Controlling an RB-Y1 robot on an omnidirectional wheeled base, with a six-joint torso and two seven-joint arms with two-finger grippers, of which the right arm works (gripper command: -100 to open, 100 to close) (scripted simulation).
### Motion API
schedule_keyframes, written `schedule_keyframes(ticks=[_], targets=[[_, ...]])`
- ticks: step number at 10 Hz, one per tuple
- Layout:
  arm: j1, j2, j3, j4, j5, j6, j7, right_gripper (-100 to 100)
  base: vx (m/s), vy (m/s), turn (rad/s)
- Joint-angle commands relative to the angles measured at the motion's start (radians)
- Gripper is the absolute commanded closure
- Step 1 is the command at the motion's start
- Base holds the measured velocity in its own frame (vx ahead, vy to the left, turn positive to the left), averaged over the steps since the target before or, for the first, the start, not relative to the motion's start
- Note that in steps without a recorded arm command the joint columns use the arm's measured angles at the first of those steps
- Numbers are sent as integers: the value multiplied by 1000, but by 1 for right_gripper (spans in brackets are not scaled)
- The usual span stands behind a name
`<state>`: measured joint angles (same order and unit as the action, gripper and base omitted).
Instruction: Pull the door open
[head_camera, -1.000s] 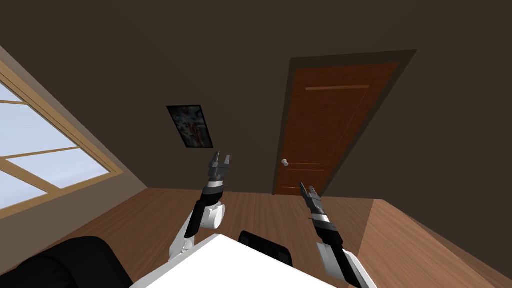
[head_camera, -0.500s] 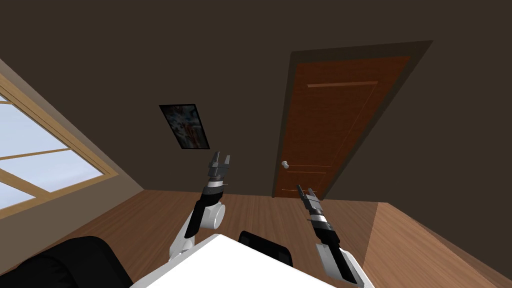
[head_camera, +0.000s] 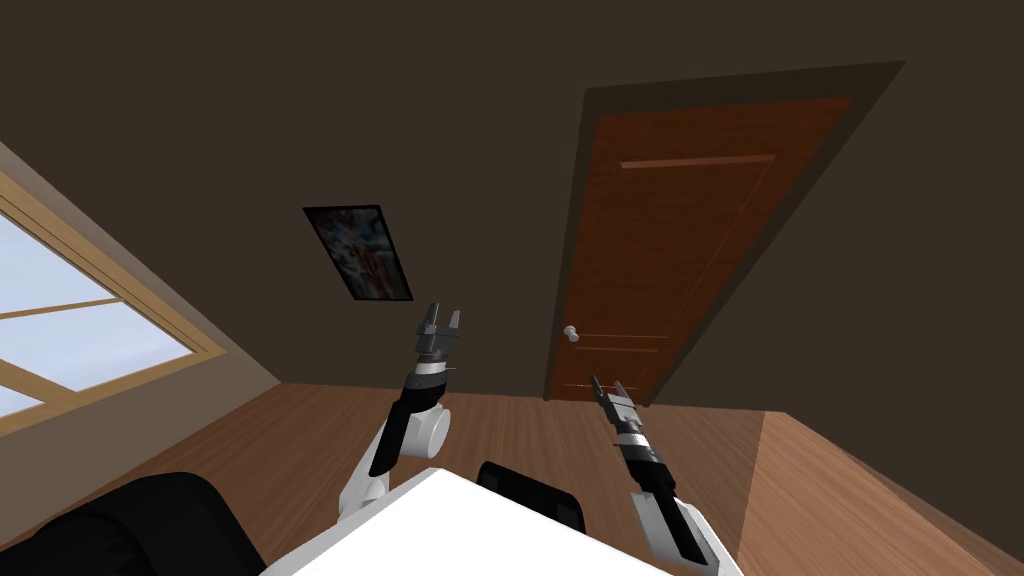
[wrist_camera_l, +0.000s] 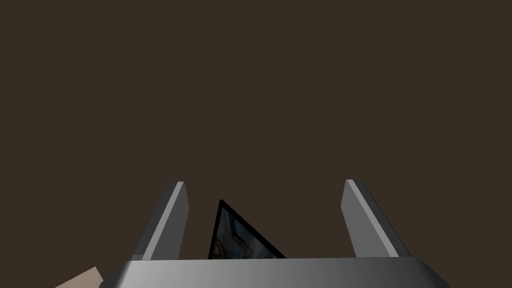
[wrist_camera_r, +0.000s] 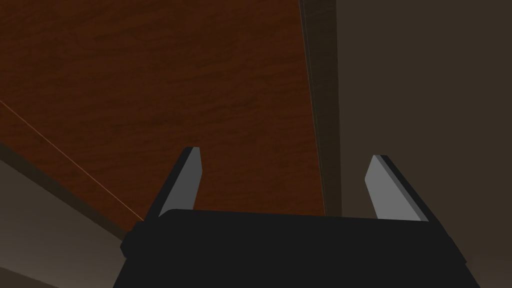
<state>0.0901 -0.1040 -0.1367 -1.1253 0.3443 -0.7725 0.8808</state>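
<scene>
item 1, left gripper (head_camera: 443, 314): raised ahead of the chest, jaws apart with nothing between them; sits at the same spot in the head view as a second ago; idle

item 2, right gripper (head_camera: 607, 381): lower, held out toward the foot of the door, jaws apart and empty; it has drifted slightly leftward in the head view over the last second; in the right wrist view the jaws frame the door's brown face and its dark frame post (wrist_camera_r: 325, 100)

item 3, floor (head_camera: 500, 430): brown boards between the grippers and the threshold

item 4, knob (head_camera: 571, 333): small, pale, near the door's left edge; well apart from both grippers, up and left of the right one

item 5, door (head_camera: 670, 240): brown wood, shut in its dark frame; fills more of the head view than a second ago

item 6, picture (head_camera: 358, 252) and window (head_camera: 80, 320): both have slid leftward, so the change is my own advance and turn toward the door, not the things moving

status: approach only, no contact yet; the gap to the knob is closing, and the right gripper will likely need to rise to it and clamp before any pull
</scene>
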Motion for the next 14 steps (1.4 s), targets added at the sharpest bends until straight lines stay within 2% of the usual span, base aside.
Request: schedule_keyframes(ticks=[1, 14], targets=[[-15, -2, -7, 43, 12, -11, 30, -100, 100, -13, 2], [-114, 1, -49, 322, 99, -71, 232, -100, 101, -15, 3]])
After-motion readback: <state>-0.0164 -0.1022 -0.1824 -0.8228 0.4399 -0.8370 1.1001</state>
